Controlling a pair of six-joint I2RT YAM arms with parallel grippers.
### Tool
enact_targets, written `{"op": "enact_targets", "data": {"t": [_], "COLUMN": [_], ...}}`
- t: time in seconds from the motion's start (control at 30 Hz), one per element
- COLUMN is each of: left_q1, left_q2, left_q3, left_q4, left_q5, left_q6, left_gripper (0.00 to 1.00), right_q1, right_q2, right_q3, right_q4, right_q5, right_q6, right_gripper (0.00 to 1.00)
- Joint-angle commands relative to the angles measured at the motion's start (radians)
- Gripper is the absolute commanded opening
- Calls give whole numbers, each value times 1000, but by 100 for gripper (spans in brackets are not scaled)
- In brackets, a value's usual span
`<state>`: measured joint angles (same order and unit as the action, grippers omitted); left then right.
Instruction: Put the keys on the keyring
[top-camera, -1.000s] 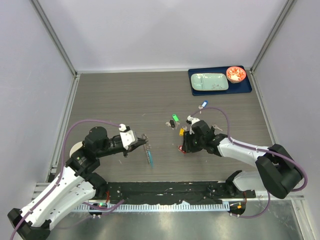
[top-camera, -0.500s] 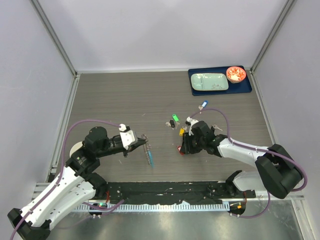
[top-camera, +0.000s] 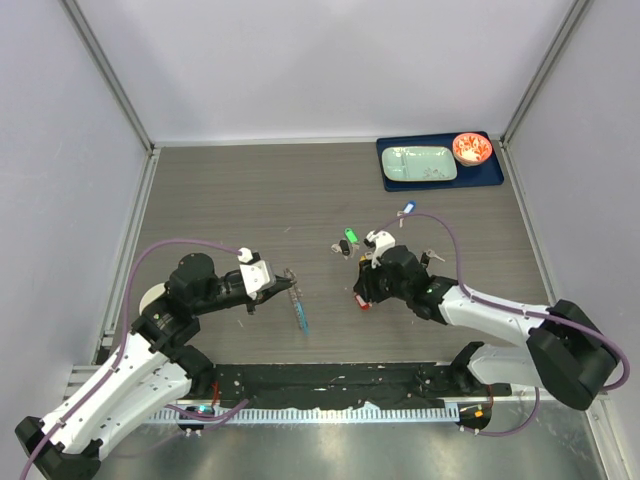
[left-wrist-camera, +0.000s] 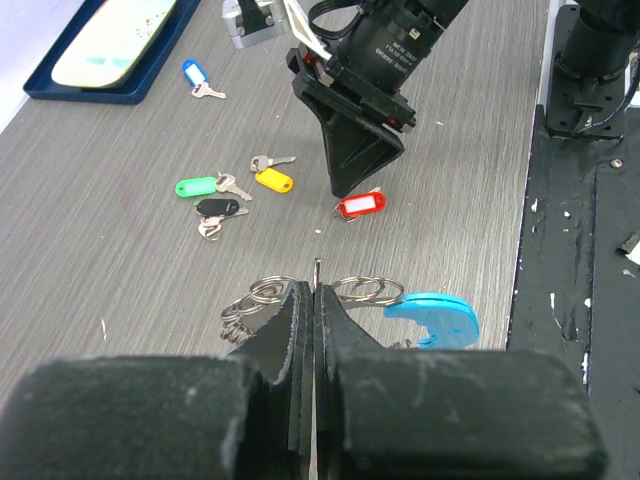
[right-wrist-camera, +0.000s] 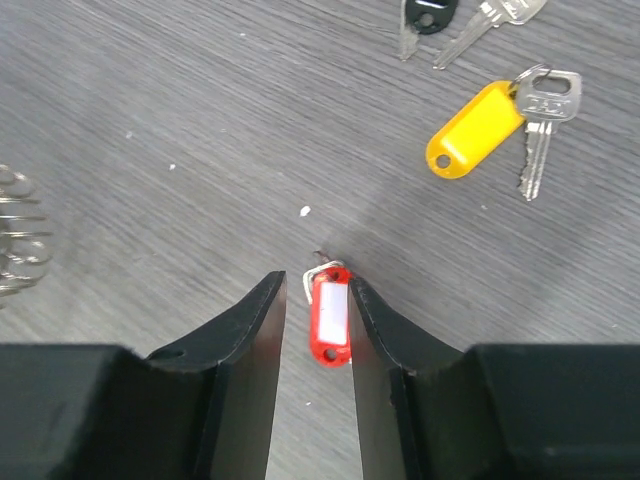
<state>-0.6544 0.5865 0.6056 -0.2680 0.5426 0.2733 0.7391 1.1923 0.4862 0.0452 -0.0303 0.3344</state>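
Note:
My left gripper (top-camera: 285, 285) is shut on the thin wire of the keyring (left-wrist-camera: 365, 290). Its small steel rings and blue crescent piece (left-wrist-camera: 435, 315) hang in front of the closed jaws, well above the table; the crescent also shows in the top view (top-camera: 301, 318). My right gripper (right-wrist-camera: 317, 285) is open, fingers pointing down, one on each side of the red-tagged key (right-wrist-camera: 330, 315), which lies flat on the table. The right finger is above the tag. The yellow-tagged key (right-wrist-camera: 475, 128), black key (left-wrist-camera: 218, 207), green key (left-wrist-camera: 196, 186) and blue key (left-wrist-camera: 194, 73) lie loose beyond it.
A blue tray (top-camera: 492, 172) at the back right holds a pale green plate (top-camera: 420, 162) and a red bowl (top-camera: 471, 148). A white disc (top-camera: 150, 297) lies under the left arm. A black strip (top-camera: 330, 378) runs along the near table edge.
My right gripper has shifted slightly left and forward while staying low over the red-tagged key. The left gripper and keyring have not moved.

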Motion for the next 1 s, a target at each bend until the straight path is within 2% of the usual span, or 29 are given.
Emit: {"op": "enact_targets", "data": {"t": [0.0,0.27,0.97], "left_q1": [-2,-2,-2], "left_q2": [-13,-10,-2], "left_q3": [16,16,14], "left_q4": [38,38,38], "left_q5": [8,10,11], "left_q6": [15,15,17], "left_gripper": [0,0,0], "right_q1": [14,52,78], "right_q2": [49,95,153], "right_q3": [0,-6,-1], "right_q4": [79,114,133], "right_q5": [76,75,86], "right_q6": [-67,-116,-147], "right_gripper": [36,30,25]}}
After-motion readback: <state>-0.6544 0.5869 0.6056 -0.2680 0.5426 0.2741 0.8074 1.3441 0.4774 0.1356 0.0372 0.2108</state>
